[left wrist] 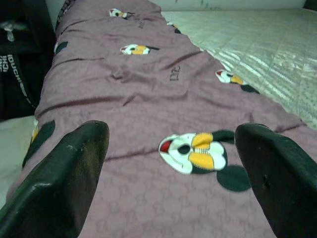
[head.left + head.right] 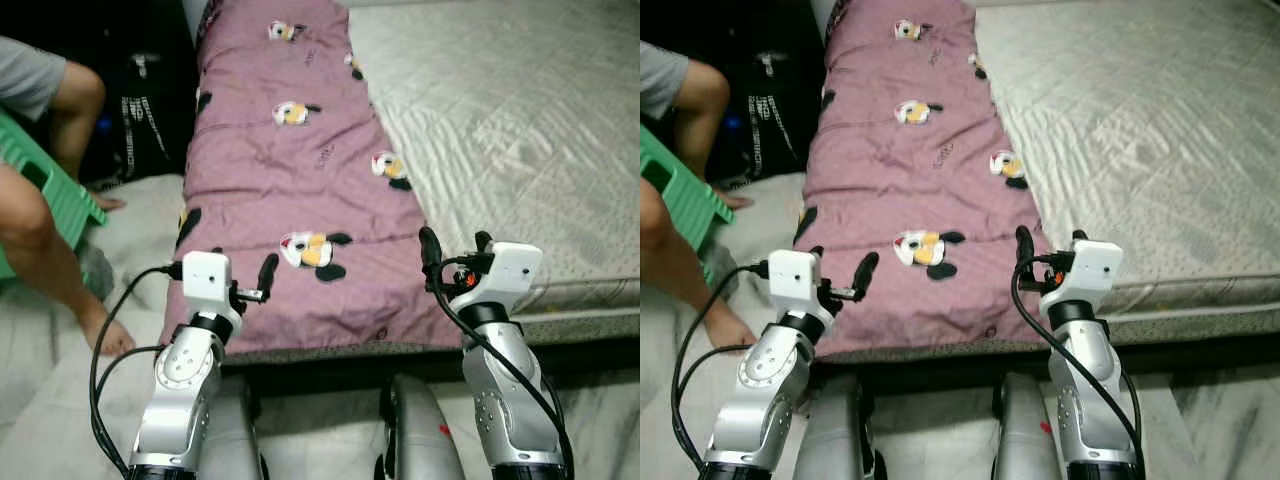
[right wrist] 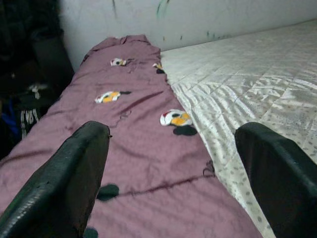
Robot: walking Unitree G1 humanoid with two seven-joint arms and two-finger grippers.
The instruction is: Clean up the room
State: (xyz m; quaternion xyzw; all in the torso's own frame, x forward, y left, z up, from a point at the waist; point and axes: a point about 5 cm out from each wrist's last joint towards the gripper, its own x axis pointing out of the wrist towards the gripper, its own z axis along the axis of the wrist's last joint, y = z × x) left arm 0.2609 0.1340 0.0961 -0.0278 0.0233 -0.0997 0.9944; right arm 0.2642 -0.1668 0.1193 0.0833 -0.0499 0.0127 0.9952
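Hands, left (image 2: pixel 245 280) and right (image 2: pixel 455 250), hover wide open, empty, over purple quilt (image 2: pixel 285 170).

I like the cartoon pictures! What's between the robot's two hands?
In the left eye view, the purple cartoon-print quilt lies between the left hand and right hand.

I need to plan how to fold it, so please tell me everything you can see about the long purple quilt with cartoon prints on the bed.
The long purple quilt with cartoon prints looks like soft, lightly wrinkled padded cloth, folded into a narrow strip. It lies flat along the left side of the pale quilted mattress, running from the near edge away toward the wall. White, yellow and black cartoon faces dot it. The left gripper and right gripper, both open, hover at its near end; contact is not visible.
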